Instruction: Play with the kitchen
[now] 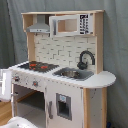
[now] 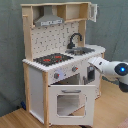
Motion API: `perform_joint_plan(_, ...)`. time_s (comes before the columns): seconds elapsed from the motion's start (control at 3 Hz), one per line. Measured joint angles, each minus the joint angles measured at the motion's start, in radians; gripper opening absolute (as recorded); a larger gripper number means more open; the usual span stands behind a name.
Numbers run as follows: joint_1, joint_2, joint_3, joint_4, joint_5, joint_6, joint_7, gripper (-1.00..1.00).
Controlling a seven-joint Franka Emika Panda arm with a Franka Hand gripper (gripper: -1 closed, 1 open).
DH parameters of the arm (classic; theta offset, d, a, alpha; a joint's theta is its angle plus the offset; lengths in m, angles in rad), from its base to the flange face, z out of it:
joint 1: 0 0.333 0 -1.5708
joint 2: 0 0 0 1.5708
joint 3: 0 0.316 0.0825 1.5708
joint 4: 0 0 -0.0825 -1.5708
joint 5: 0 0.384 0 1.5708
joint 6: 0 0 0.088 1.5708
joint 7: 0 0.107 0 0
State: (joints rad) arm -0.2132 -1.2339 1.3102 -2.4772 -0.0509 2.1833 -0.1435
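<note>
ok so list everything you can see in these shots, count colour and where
kitchen: one, white and light wood, fills the middle of both exterior views
hob: one, black with red rings, on the counter at the hood's end
sink: one, grey metal, set in the counter beside the hob
faucet: one, black, curved, behind the sink
hood: one, grey, above the hob
oven door: one, white with a window, hanging open below the knobs in the second exterior view
curtain: grey, behind the kitchen
floor: light wood
robot arm: one, white with a blue ring, reaching in from the second exterior view's right toward the kitchen front; its claw is hidden
</note>
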Motion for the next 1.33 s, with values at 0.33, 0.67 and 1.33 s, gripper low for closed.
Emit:
perform_joint_plan(0.33,-0.001,0.019,-0.046,-0.021,0.054,0.001,-0.090,1.00)
perform_joint_plan(0.67,-0.005,0.044,-0.082,-0.036,0.106,0.001,-0.169,1.00)
perform_joint_plan(1.33,-0.028,0.157,-0.092,-0.041,0.211,0.024,-0.306,1.00)
